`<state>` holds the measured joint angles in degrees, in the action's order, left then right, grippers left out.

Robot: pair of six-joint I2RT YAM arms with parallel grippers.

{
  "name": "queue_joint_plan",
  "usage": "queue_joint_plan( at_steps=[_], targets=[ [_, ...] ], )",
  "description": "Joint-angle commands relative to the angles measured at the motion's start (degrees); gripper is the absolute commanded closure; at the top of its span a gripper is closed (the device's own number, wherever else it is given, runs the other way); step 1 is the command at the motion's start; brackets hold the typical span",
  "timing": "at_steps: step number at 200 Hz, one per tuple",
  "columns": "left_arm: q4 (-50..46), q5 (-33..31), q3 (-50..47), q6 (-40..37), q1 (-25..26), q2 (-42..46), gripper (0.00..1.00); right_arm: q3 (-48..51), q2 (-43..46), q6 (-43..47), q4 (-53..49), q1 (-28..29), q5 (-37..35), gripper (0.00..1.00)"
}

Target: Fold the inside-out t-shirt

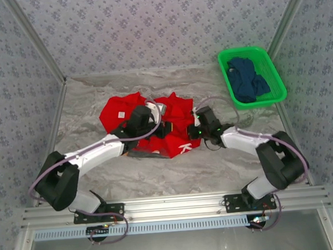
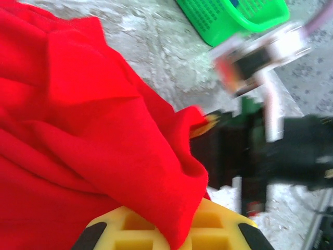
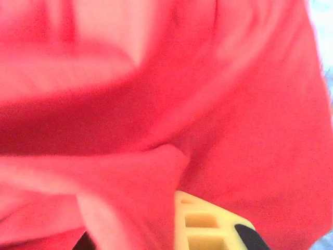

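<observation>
Red t-shirt (image 1: 174, 107) bunched and creased between the grippers | left gripper (image 1: 158, 127) pinching a fold | right gripper (image 1: 196, 130) closed on its cloth

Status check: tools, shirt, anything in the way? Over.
Left tool shut on red t-shirt. Right tool shut on it too. Shirt bunched, not folded. Green basket well clear.

From my station I see a grey marbled tabletop (image 1: 176, 176), boxed in on three sides by walls (image 1: 148, 23) papered pale blue-grey with small repeating flower motifs. Silver metal struts (image 1: 36, 38) rise from its far corners. A ribbed aluminium rail (image 1: 172, 207) spans the near edge. The light is even and the shadows soft.
</observation>
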<state>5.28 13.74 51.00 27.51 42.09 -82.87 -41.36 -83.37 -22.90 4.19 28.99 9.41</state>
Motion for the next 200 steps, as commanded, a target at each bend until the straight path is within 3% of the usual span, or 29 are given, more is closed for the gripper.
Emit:
queue_joint_plan(
  at_steps=[1,20,49,77,135,157,200],
  targets=[
    [-4.59,-9.31,-1.79,0.32,-1.35,3.93,1.00,2.89,10.52,-3.70,5.81,-4.96,20.63,1.00],
    [-5.94,-11.41,-2.25,-0.05,-2.67,3.28,0.97,5.30,17.61,-7.36,8.47,-6.05,31.11,1.00],
    [-10.72,-16.90,0.50,-1.96,-2.98,0.46,0.85,7.47,21.87,-14.85,16.18,-6.27,38.53,1.00],
    [-11.95,-16.21,0.88,-2.72,-2.87,2.05,0.64,7.29,22.31,-15.99,18.15,-6.07,39.64,1.00],
    [-15.18,-12.35,-4.55,-4.83,0.22,15.85,0.40,7.19,21.59,-11.20,12.11,-6.23,38.02,1.00],
    [-16.10,-9.45,-4.58,-7.25,2.37,18.16,0.42,7.00,21.33,-10.93,11.66,-6.41,37.57,1.00],
    [-13.73,2.61,-1.67,-12.32,4.28,12.92,0.75,6.65,20.97,-10.87,10.55,-6.57,37.26,1.00]
  ],
)
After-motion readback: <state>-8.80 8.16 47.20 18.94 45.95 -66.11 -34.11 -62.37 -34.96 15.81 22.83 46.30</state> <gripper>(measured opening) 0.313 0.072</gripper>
